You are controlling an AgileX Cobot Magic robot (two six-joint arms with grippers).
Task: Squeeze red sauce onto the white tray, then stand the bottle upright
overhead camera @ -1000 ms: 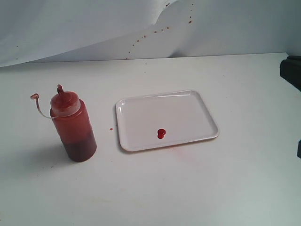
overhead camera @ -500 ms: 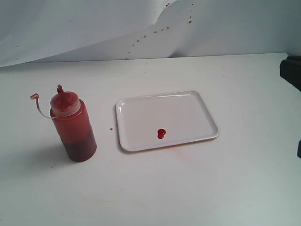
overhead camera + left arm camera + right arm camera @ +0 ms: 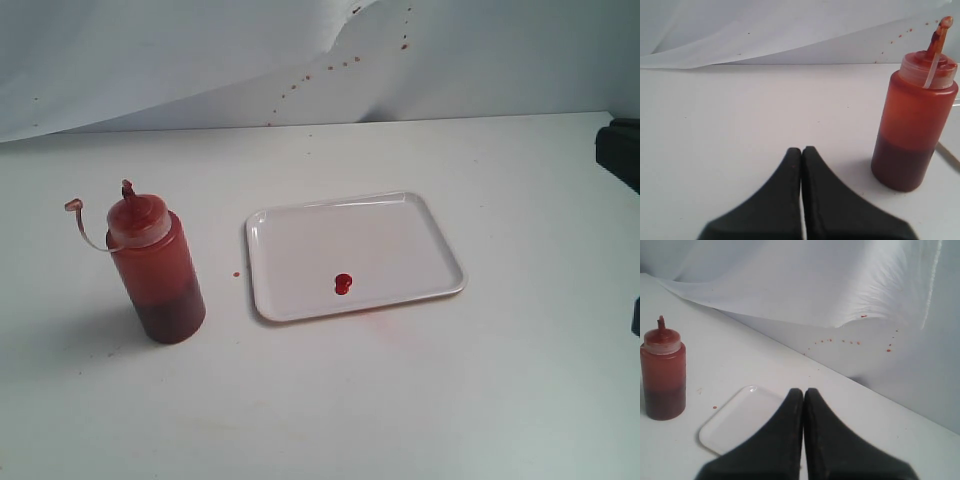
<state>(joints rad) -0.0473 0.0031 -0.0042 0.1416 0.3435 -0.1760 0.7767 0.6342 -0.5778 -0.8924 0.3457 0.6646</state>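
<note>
Bottle (image 3: 157,270) is upright on the table (image 3: 400,400), beside the white tray's (image 3: 380,235) short side and not touching it. Its cap (image 3: 72,206) hangs off on the tether, pointing away from the tray. Red sauce (image 3: 343,284) is one blob inside the tray, near the long rim closest to the exterior camera.

Left tool (image 3: 801,150): fingers pressed together, empty, out past the bottle from the tray. Right tool (image 3: 803,390): same, empty, on the tray's opposite side.

Looks like both steps are done. Bottle sits on flat table off the rim and both tools are clear, so nothing tips it.
</note>
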